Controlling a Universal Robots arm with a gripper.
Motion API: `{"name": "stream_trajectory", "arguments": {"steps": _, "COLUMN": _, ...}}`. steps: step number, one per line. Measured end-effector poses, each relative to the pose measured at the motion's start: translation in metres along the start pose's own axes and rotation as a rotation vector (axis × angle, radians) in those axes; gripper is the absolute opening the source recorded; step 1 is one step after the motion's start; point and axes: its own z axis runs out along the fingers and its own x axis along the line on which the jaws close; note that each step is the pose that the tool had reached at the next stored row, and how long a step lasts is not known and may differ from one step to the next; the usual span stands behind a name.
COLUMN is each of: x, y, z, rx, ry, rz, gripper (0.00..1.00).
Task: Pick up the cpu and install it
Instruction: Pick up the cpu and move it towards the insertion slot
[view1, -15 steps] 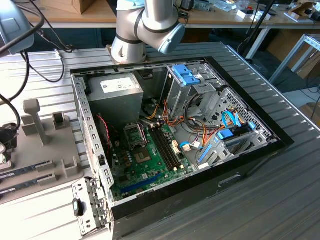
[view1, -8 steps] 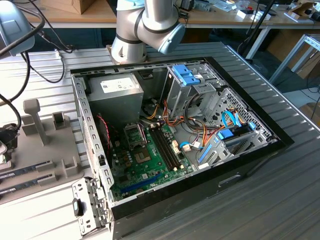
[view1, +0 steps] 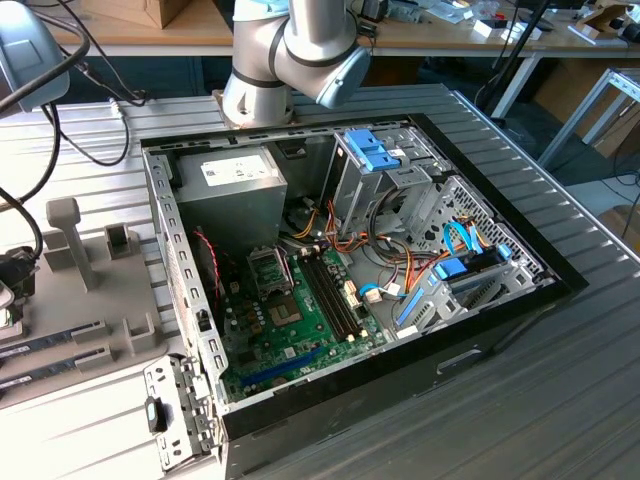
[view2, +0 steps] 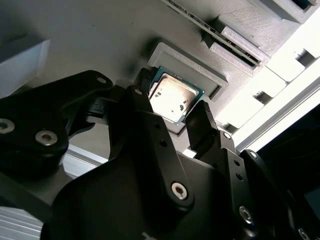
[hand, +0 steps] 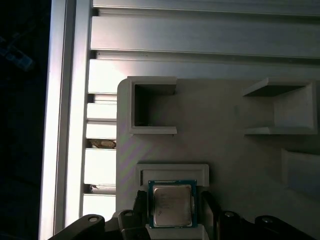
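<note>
Grey plastic tray (hand: 225, 140) lies on the worktop (hand: 200, 35), which is made of shiny metal strips. The tray has a small pocket (hand: 172, 170) with a raised rim. The cpu (hand: 172, 205) lies flat in this pocket, with its silver top up and a thin green edge around it. In both wrist views the gripper (hand: 173, 207) is right over the cpu. It is spread apart, with one black finger (hand: 141, 205) on each side of the chip, close to its edges but not squeezing it. The second wrist view shows the same cpu (view2: 172, 95) between the gripper's (view2: 172, 102) fingers (view2: 200, 125).

In the exterior view the arm (view1: 290, 50) rises behind an open computer case (view1: 500, 310). A green motherboard (view1: 290, 330) lies inside it. The grey tray (view1: 90, 330) sits at the exterior view's left of the case.
</note>
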Motion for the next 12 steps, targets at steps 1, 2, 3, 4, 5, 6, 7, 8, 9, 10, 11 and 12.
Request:
{"name": "stream_trajectory", "arguments": {"steps": 1, "x": 0.0000, "y": 0.0000, "z": 0.0000, "rx": 0.0001, "ry": 0.0001, "rz": 0.000, "gripper": 0.54}}
{"name": "stream_trajectory", "arguments": {"steps": 2, "x": 0.0000, "y": 0.0000, "z": 0.0000, "rx": 0.0001, "ry": 0.0001, "rz": 0.000, "gripper": 0.48}}
{"name": "stream_trajectory", "arguments": {"steps": 3, "x": 0.0000, "y": 0.0000, "z": 0.0000, "rx": 0.0000, "ry": 0.0001, "rz": 0.000, "gripper": 0.48}}
{"name": "stream_trajectory", "arguments": {"steps": 4, "x": 0.0000, "y": 0.0000, "z": 0.0000, "rx": 0.0000, "ry": 0.0001, "rz": 0.000, "gripper": 0.47}}
{"name": "stream_trajectory", "arguments": {"steps": 5, "x": 0.0000, "y": 0.0000, "z": 0.0000, "rx": 0.0001, "ry": 0.0001, "rz": 0.000, "gripper": 0.47}}
{"name": "stream_trajectory", "arguments": {"steps": 6, "x": 0.0000, "y": 0.0000, "z": 0.0000, "rx": 0.0000, "ry": 0.0001, "rz": 0.000, "gripper": 0.47}}
{"name": "stream_trajectory", "arguments": {"steps": 7, "x": 0.0000, "y": 0.0000, "z": 0.0000, "rx": 0.0001, "ry": 0.0001, "rz": 0.000, "gripper": 0.47}}
{"name": "stream_trajectory", "arguments": {"steps": 8, "x": 0.0000, "y": 0.0000, "z": 0.0000, "rx": 0.0000, "ry": 0.0001, "rz": 0.000, "gripper": 0.47}}
{"name": "stream_trajectory", "arguments": {"steps": 9, "x": 0.0000, "y": 0.0000, "z": 0.0000, "rx": 0.0000, "ry": 0.0000, "rz": 0.000, "gripper": 0.47}}
{"name": "stream_trajectory", "arguments": {"steps": 10, "x": 0.0000, "y": 0.0000, "z": 0.0000, "rx": 0.0000, "ry": 0.0000, "rz": 0.000, "gripper": 0.47}}
{"name": "stream_trajectory", "arguments": {"steps": 11, "x": 0.0000, "y": 0.0000, "z": 0.0000, "rx": -0.0001, "ry": -0.0001, "rz": 0.000, "gripper": 0.47}}
{"name": "stream_trajectory", "arguments": {"steps": 12, "x": -0.0001, "y": 0.0001, "z": -0.0007, "rx": 0.0000, "ry": -0.0001, "rz": 0.000, "gripper": 0.47}}
